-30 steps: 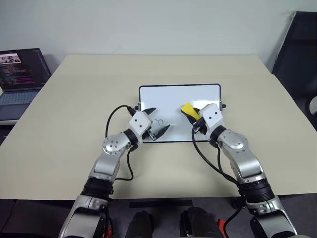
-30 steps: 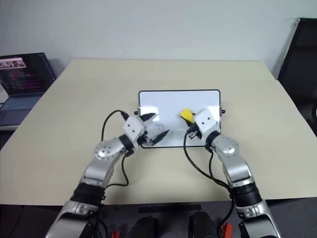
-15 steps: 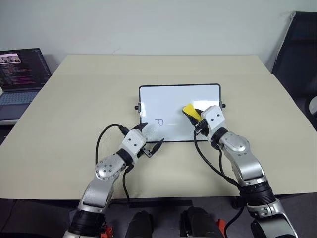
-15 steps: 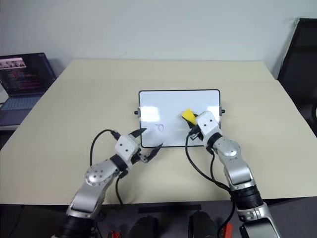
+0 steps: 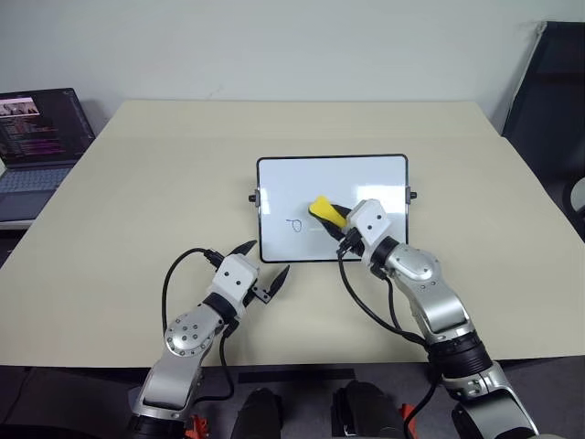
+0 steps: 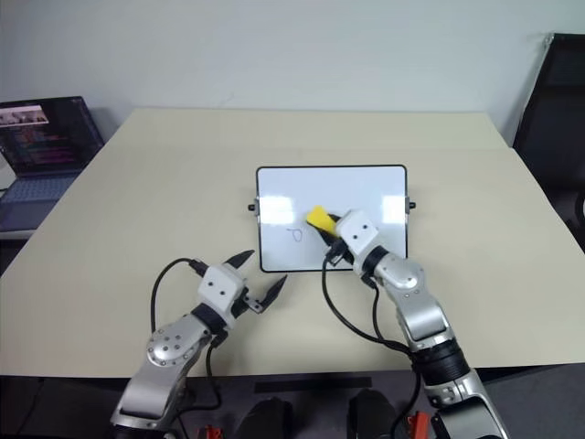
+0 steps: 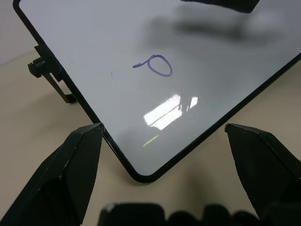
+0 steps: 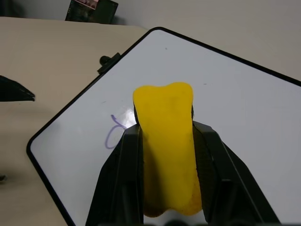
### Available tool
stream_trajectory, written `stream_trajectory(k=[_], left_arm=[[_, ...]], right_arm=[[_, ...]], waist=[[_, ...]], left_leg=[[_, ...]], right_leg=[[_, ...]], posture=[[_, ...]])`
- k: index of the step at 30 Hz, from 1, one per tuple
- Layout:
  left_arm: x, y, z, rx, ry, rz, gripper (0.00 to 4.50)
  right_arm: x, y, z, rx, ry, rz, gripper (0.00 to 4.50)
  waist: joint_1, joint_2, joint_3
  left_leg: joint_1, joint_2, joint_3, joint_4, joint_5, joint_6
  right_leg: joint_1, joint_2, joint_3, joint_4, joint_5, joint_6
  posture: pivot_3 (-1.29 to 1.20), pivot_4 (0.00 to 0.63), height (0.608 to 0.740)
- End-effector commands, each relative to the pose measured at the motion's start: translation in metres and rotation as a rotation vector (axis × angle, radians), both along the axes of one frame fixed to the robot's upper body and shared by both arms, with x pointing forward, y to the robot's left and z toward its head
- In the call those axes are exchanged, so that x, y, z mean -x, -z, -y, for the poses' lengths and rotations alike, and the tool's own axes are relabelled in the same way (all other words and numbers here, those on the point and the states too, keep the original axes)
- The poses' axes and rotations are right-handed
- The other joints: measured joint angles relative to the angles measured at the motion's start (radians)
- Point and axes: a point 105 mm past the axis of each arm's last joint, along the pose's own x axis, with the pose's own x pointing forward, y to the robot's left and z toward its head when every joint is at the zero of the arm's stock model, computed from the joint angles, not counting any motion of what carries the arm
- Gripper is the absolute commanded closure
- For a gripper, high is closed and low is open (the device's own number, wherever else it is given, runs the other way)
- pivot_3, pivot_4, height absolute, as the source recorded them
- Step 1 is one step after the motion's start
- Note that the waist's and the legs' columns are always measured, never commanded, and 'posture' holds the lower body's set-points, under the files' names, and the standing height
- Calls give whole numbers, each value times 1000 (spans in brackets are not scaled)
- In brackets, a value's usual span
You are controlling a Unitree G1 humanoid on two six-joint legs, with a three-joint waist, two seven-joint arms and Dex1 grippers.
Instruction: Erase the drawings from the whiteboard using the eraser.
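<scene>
Overhead, eraser sits right of loop; left wrist clear.

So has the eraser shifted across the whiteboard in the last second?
Yes. The eraser, held in the right gripper, has slid left along the whiteboard, away from its right edge and toward the remaining loop drawing.
</scene>
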Motion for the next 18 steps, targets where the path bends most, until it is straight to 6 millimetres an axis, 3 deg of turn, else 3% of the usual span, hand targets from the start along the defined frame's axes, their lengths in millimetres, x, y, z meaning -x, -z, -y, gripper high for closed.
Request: stream_trajectory(k=[1, 18], left_arm=[[0, -13, -4, 8, -13, 53, 0], [1, -13, -10, 10, -34, 44, 0]], right_arm=[[2, -5, -16, 42, -50, 36, 3418], [-13, 2, -50, 135, -80, 62, 3418]], waist=[[1, 0, 0], [1, 0, 1]], left_leg=[[0, 0, 0, 0, 0, 0], [0, 0, 0, -1, 0, 0]], right_leg=[[0, 0, 0, 0, 0, 0], [0, 0, 0, 0, 0, -1]], posture=[[0, 150, 740], [0, 150, 740]])
